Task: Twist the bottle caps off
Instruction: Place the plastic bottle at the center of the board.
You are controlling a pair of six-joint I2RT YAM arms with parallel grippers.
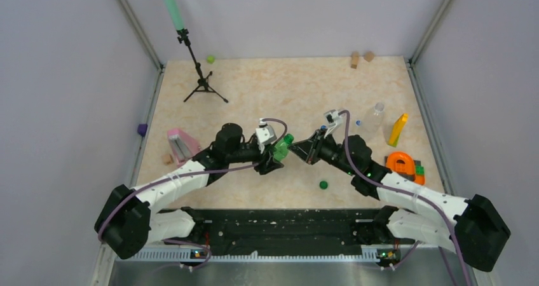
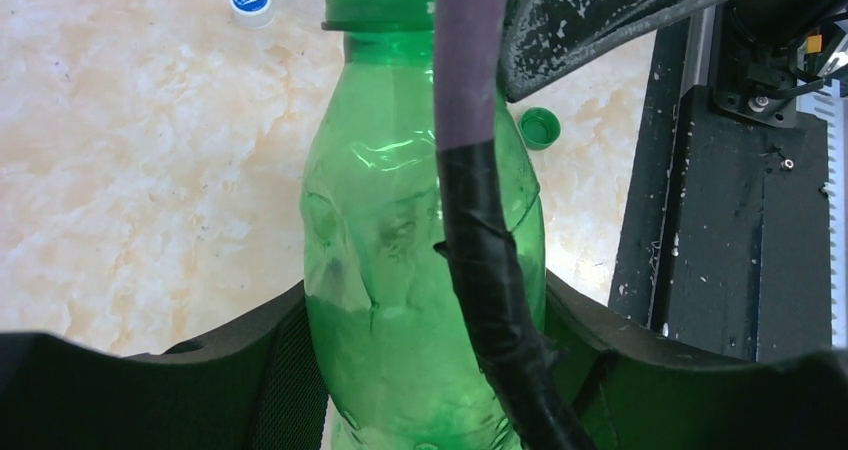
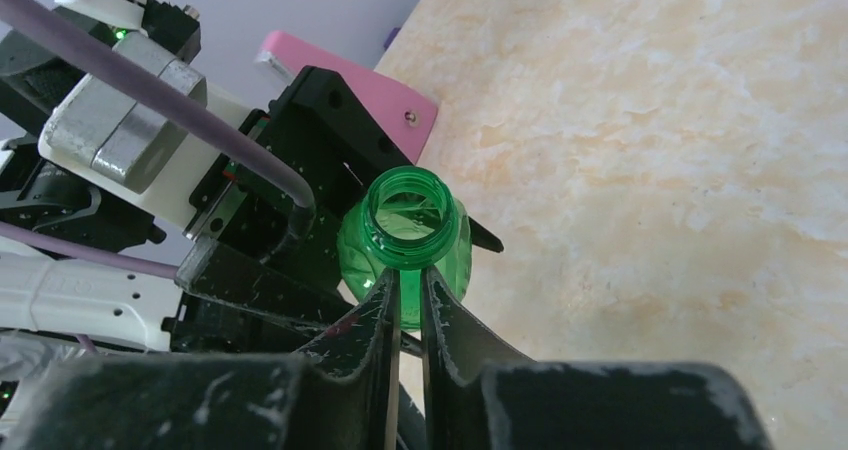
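My left tool (image 1: 278, 153) is clamped on the green bottle (image 2: 400, 220), one finger on each side of its lower body. The bottle is held off the bench (image 1: 286, 89) with its neck pointing toward my right arm. The mouth is open, with no cap on it.

My right tool (image 3: 408, 285) has its fingers drawn together with nothing between them. Its tips sit right at the green bottle's neck, just under the rim; I cannot tell whether they touch it.

The dark green cap (image 2: 541, 127) lies open side up on the bench, near the green bottle on the arm-base side. A blue cap (image 2: 250, 0) lies on the bench beyond the green bottle's mouth. A clear bottle (image 1: 375, 116) stands well away from it, on my right.
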